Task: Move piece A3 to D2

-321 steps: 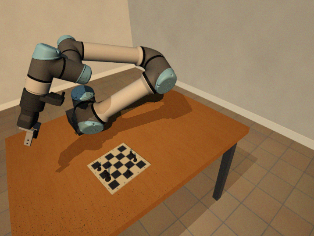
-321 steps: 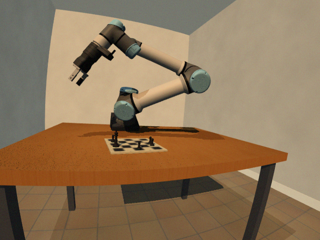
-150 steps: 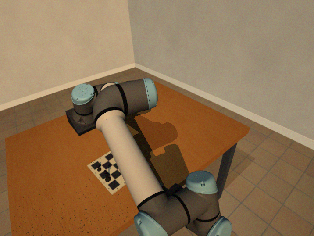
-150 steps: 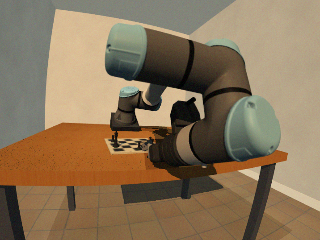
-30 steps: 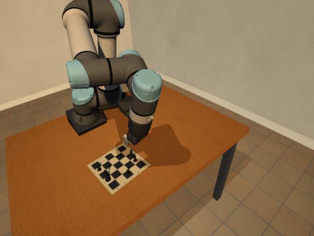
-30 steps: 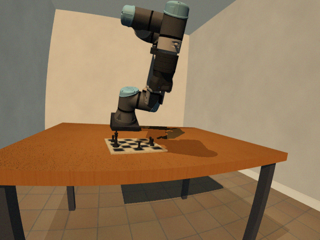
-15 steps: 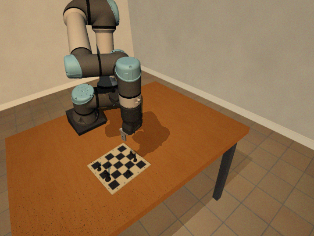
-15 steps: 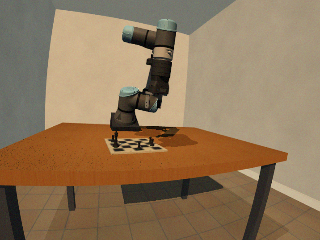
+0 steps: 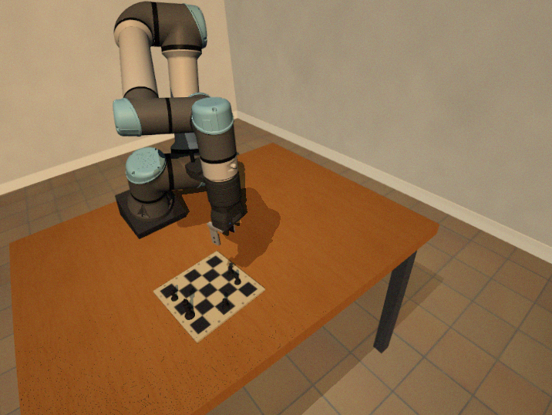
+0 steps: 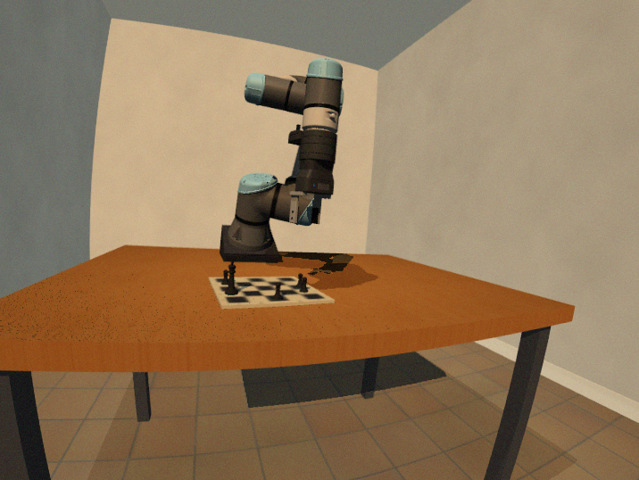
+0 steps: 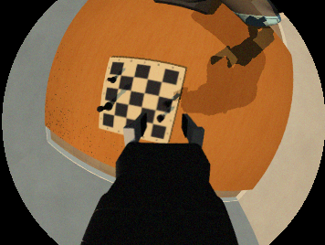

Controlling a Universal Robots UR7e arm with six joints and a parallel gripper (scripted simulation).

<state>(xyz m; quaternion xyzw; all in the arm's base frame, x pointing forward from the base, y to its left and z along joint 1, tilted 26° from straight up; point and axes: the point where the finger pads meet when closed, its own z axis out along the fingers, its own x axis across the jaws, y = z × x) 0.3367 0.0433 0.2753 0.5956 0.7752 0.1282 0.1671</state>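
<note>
A small chessboard [image 9: 230,314] [image 10: 278,303] [image 11: 148,64] lies on the table in front of the arm's base. Several black pieces stand upright on it. Two stand close together near the far right side [image 9: 233,273] [image 10: 302,283]. One [image 9: 225,305] [image 10: 278,291] stands nearer the front. A tall piece [image 9: 189,311] [image 10: 231,280] and smaller ones stand at the left. The square labels are too small to read. My gripper [image 9: 223,236] [image 10: 304,216] [image 11: 163,120] is open and empty. It hangs well above the table, over the board's far edge.
The arm's dark base [image 9: 149,214] [image 10: 248,250] stands on the orange table [image 9: 334,223] [image 10: 128,319] behind the board. The arm's shadow falls to the right of the board. The table's edges are far from the board.
</note>
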